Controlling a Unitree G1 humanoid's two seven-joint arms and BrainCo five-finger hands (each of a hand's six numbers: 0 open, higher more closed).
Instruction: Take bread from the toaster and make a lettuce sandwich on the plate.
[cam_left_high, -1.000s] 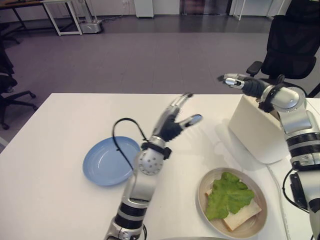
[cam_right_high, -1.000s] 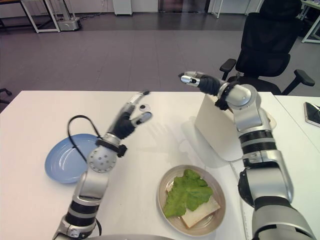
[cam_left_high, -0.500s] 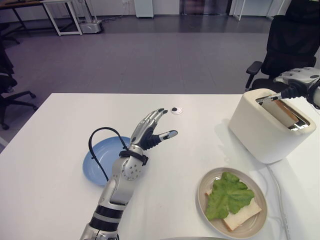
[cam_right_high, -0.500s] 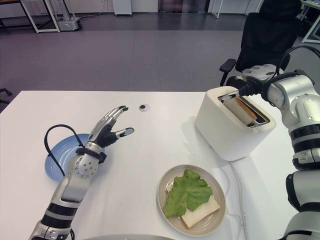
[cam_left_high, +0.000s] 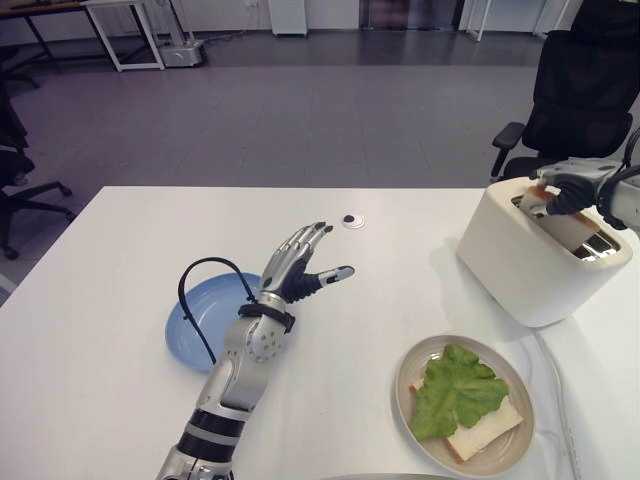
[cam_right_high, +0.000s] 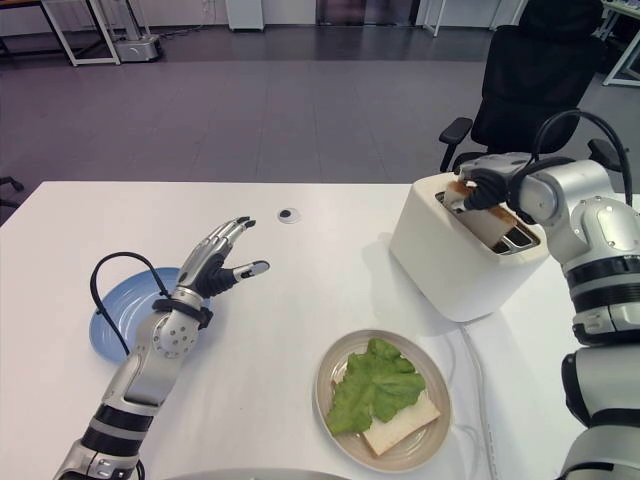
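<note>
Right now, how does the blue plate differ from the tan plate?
The blue plate is bare; the tan plate holds bread under lettuce. The blue plate sits left, the tan plate right, near the toaster. Both are round, flat on the table.

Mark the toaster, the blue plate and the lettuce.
toaster (cam_right_high: 455, 270): right eye view, white front wall.
blue plate (cam_left_high: 215, 300): left eye view, bare inner surface.
lettuce (cam_left_high: 455, 390): left eye view, leaf's middle.
</note>
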